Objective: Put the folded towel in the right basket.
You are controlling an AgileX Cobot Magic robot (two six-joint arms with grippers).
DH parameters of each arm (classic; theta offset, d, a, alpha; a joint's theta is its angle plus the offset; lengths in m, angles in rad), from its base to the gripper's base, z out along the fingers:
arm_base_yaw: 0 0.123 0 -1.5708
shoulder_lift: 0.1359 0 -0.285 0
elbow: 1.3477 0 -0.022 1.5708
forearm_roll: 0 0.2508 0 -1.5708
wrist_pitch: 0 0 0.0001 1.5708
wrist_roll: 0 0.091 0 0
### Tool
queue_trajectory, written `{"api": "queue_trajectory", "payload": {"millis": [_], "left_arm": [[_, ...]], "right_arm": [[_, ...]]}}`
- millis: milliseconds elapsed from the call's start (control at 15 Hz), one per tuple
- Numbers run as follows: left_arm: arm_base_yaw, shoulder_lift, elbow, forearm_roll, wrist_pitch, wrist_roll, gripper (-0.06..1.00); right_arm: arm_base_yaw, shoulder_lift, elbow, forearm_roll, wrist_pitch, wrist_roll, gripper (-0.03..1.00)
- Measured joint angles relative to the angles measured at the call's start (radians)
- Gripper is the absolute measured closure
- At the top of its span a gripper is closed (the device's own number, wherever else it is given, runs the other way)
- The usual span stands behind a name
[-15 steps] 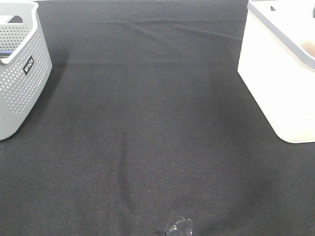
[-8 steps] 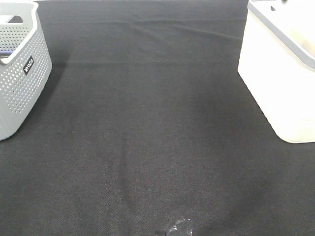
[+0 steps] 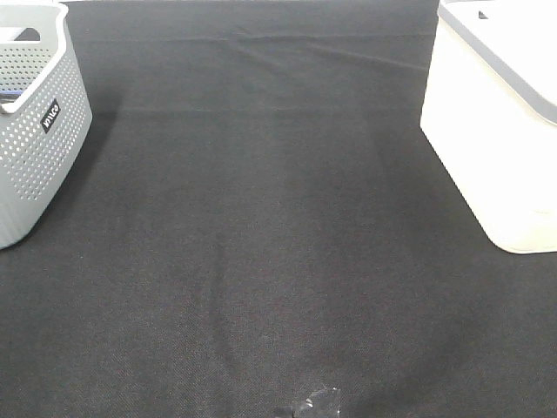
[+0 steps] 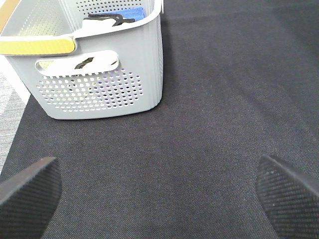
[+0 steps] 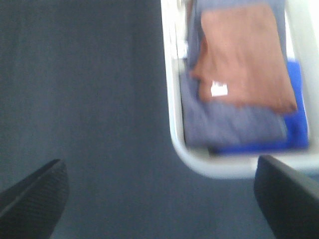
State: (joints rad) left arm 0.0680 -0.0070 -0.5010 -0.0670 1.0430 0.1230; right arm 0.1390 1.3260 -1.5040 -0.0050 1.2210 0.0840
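The folded brown towel (image 5: 244,55) lies inside the white right basket (image 5: 172,114), on top of grey-blue and blue cloths; the right wrist view is blurred. In the exterior view the right basket (image 3: 487,148) stands at the table's right edge and its inside is hidden. My right gripper (image 5: 159,199) is open and empty, above the table beside the basket's corner. My left gripper (image 4: 159,194) is open and empty over the black cloth, short of the grey left basket (image 4: 99,94). Neither gripper shows in the exterior view.
The grey perforated left basket (image 3: 35,131) stands at the table's left edge and holds dark and blue items (image 4: 127,12). A black cloth (image 3: 261,218) covers the table. A small shiny scrap (image 3: 318,405) lies at the front edge.
A brownish patch seen inside the right basket a second ago, and a dark shape at its top edge half a second ago, no longer show in the exterior view.
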Motion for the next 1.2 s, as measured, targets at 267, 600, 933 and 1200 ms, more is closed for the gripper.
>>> {"api": "queue_trajectory", "payload": {"millis": [267,600,933,1200], "left_arm": [[0.0,0.0,0.0,0.0,0.0,0.0,-0.05],[0.0,0.0,0.0,0.0,0.0,0.0,-0.05],[0.0,0.0,0.0,0.0,0.0,0.0,-0.05],[0.0,0.0,0.0,0.0,0.0,0.0,-0.05]], "right_arm": [[0.0,-0.461,0.433,-0.056,-0.077,0.012,0.0],[0.0,-0.918,0.806,-0.062,-0.147,0.011,0.0],[0.0,-1.317,0.993,-0.055,-0.146,0.012,0.0],[0.0,-1.329,0.996,-0.051,-0.147,0.012,0.0]]}}
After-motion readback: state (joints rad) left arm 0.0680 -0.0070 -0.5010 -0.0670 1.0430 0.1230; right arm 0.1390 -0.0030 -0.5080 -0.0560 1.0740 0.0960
